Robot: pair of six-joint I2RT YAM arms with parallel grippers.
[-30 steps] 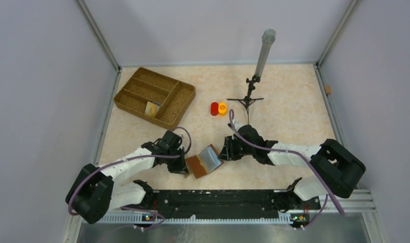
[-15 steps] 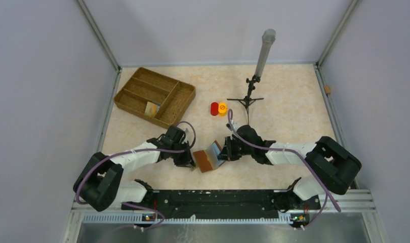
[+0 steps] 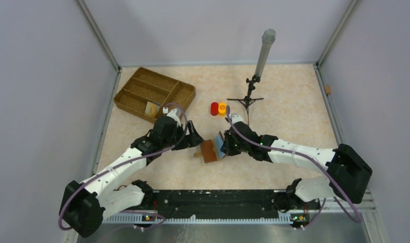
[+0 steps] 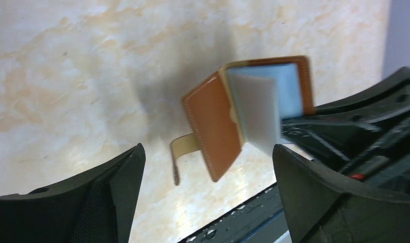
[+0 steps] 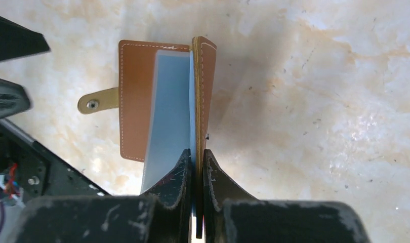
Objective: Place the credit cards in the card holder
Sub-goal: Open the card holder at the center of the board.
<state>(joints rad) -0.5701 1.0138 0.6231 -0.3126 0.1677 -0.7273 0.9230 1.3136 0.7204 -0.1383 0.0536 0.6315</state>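
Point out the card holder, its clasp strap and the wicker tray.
card holder (image 5: 136, 101), right wrist view, on its brown left flap.
clasp strap (image 5: 107, 99), right wrist view, beside its snap.
wicker tray (image 3: 134, 111), top view, on its near wall.

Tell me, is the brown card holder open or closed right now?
Open. The card holder's covers stand apart in a V, the clasp strap sticks out unfastened, and the right gripper pinches one cover.
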